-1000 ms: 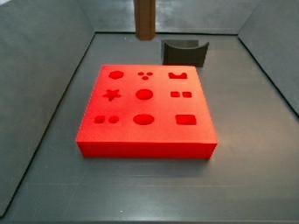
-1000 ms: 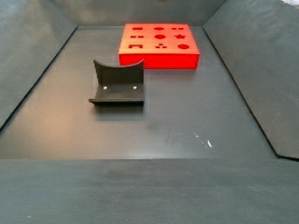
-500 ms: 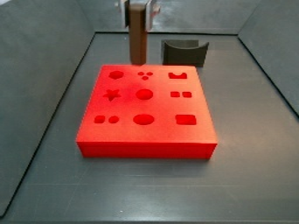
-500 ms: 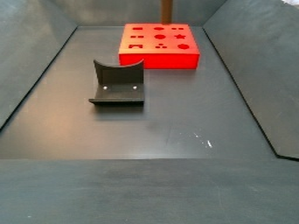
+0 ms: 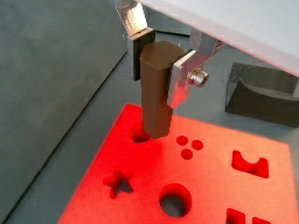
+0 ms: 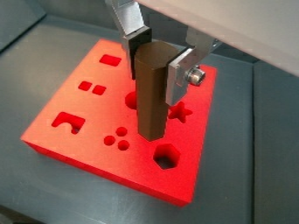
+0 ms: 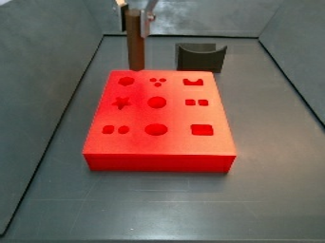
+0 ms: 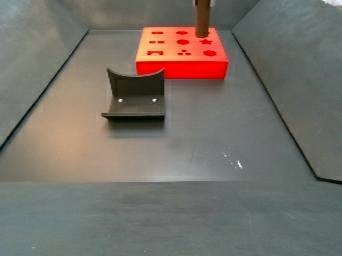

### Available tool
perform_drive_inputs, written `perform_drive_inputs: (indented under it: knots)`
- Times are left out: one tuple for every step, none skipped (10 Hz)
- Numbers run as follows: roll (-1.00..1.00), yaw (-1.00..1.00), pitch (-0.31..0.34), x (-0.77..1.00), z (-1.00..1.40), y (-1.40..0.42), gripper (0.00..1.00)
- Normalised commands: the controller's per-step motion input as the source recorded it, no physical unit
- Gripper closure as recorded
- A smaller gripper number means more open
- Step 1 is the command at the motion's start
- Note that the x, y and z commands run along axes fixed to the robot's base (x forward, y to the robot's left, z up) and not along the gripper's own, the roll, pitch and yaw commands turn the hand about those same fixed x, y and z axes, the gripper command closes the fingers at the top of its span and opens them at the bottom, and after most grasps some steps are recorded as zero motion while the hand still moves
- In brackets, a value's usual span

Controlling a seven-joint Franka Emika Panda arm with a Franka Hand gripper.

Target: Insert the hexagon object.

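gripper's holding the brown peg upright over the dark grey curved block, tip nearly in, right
Not quite. The gripper does hold the brown peg upright, but over the red block, its tip at a corner hole, as a wrist view shows. The grey curved block stands apart behind.

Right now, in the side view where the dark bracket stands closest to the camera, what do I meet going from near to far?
fixture → red block → hexagon object, held upright over the block's near half by the gripper, which is out of this view.
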Motion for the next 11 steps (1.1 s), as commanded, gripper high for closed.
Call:
perform_drive_inputs:
  knots:
    - [-0.42,-0.33,-0.411,-0.13,0.01,0.21,1.00]
    - [-0.23,-0.25,-0.191,-0.03,-0.01,0.27,1.00]
    - [-0.14,-0.25,-0.186,0.00,-0.11,0.19,1.00]
    - [0.02,-0.32,0.000,0.01,-0.11,0.07,1.00]
    - [0.07,-0.43,0.036,0.02,-0.20,0.00,1.00]
    - [0.00,-0.36,0.000,0.00,-0.29,0.02,1.00]
    - [-0.09,-0.21,-0.021,-0.25,-0.31,0.05,1.00]
    - [-0.10,-0.13,-0.083,-0.20,-0.08,0.00,1.00]
    - [-0.14,-0.09,-0.180,-0.23,-0.10,0.00,1.00]
    - [-0.10,-0.05,-0.151,-0.18,-0.05,0.00,1.00]
    - [-0.06,-0.04,-0.114,-0.11,-0.13,0.00,1.00]
